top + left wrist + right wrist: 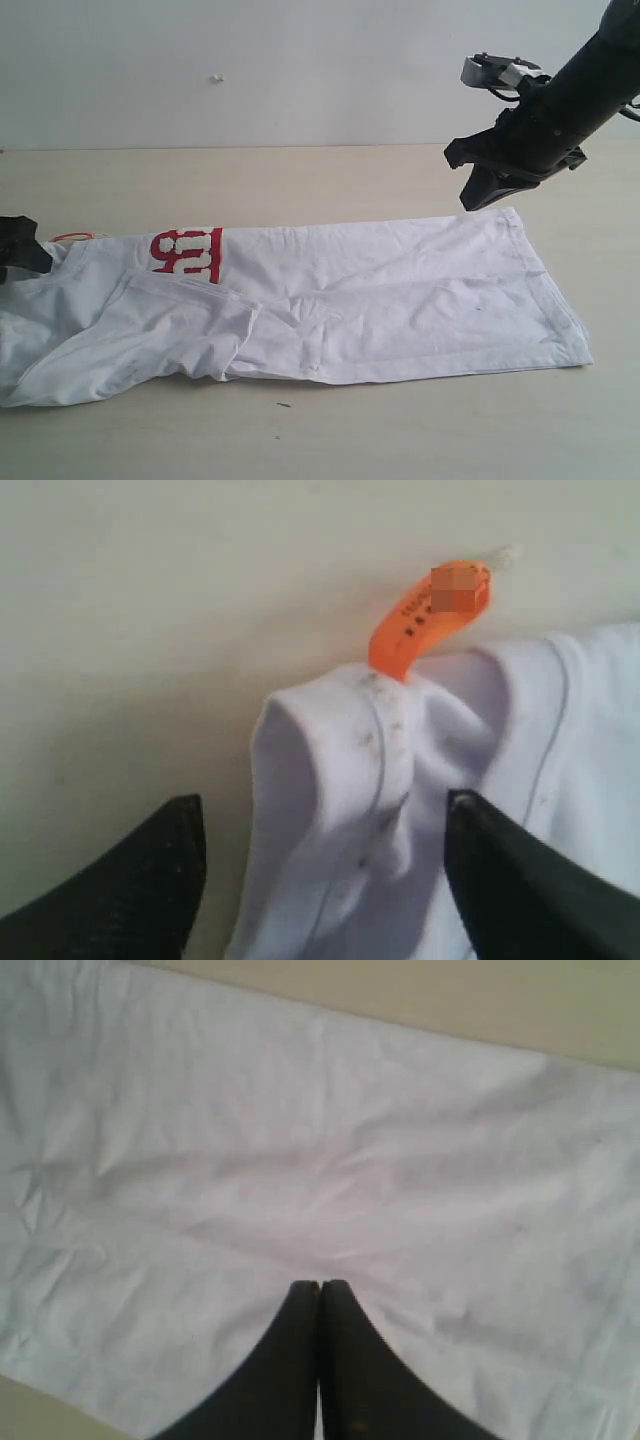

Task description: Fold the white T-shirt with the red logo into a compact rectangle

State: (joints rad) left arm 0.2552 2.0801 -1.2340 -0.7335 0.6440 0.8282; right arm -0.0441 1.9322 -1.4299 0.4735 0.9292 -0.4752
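The white T-shirt (380,290) lies across the table as a long folded band, its red logo (187,254) partly showing near the left end and a sleeve folded over the front left. My left gripper (18,247) sits at the far left by the collar. In the left wrist view it (325,825) stands open, its black fingers on either side of a bunched fold of collar cloth (340,770) with the orange neck tag (425,615) just beyond. My right gripper (487,189) hovers above the shirt's right end, shut and holding nothing (320,1286) over plain white fabric (300,1160).
The light wooden table (300,180) runs back to a pale wall. A small dark speck (284,405) lies on the table in front of the shirt. The shirt's hem end (560,310) sits near the right side.
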